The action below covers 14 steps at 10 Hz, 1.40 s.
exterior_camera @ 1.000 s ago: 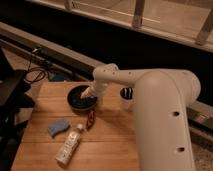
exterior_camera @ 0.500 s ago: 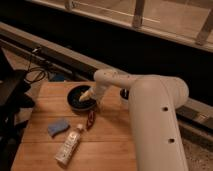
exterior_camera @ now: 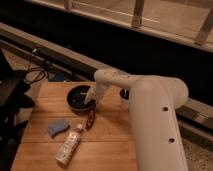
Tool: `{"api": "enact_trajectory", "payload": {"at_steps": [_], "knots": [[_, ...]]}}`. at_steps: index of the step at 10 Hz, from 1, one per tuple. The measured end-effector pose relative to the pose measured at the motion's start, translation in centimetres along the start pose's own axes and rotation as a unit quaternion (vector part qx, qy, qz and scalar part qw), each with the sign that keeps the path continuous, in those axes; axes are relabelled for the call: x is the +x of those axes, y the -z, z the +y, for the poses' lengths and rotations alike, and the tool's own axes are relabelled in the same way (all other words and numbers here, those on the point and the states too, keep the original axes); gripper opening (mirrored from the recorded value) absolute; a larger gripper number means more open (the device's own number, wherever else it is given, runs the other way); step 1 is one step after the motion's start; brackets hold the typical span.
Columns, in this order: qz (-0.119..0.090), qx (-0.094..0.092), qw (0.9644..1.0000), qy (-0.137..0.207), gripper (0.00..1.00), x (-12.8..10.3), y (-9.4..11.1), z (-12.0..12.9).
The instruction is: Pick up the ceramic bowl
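Gripper [exterior_camera: 90, 102] at ceramic bowl [exterior_camera: 79, 96] rim on table [exterior_camera: 107, 142]

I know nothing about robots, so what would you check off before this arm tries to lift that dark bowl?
1. Bowl in view: ok. The ceramic bowl sits on the wooden table, near its far edge.
2. Gripper at the bowl: ok. The gripper is at the bowl's right rim.
3. Firm hold on the rim: cannot tell.
4. Bowl lifted: not ok; it appears to rest on the table.
5. Room to lift: ok. The blue sponge, the bottle and the small reddish item lie nearer the camera, apart from the bowl.
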Motion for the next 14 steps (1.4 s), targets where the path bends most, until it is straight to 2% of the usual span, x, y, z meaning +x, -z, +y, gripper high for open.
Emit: {"api": "enact_trajectory", "payload": {"at_steps": [2,3,8,9,14], "knots": [[-0.002,-0.002,1.0,0.002,0.11,-0.1,0.4,0.3],[0.001,-0.001,1.0,0.004,0.09,0.0,0.8,0.4],[0.0,-0.018,0.9996,0.023,0.09,-0.1,3.7,2.0],[0.0,-0.021,0.9993,0.03,0.09,-0.3,4.8,2.8],[-0.005,-0.026,0.9987,0.044,0.09,-0.4,7.6,4.0]]}}
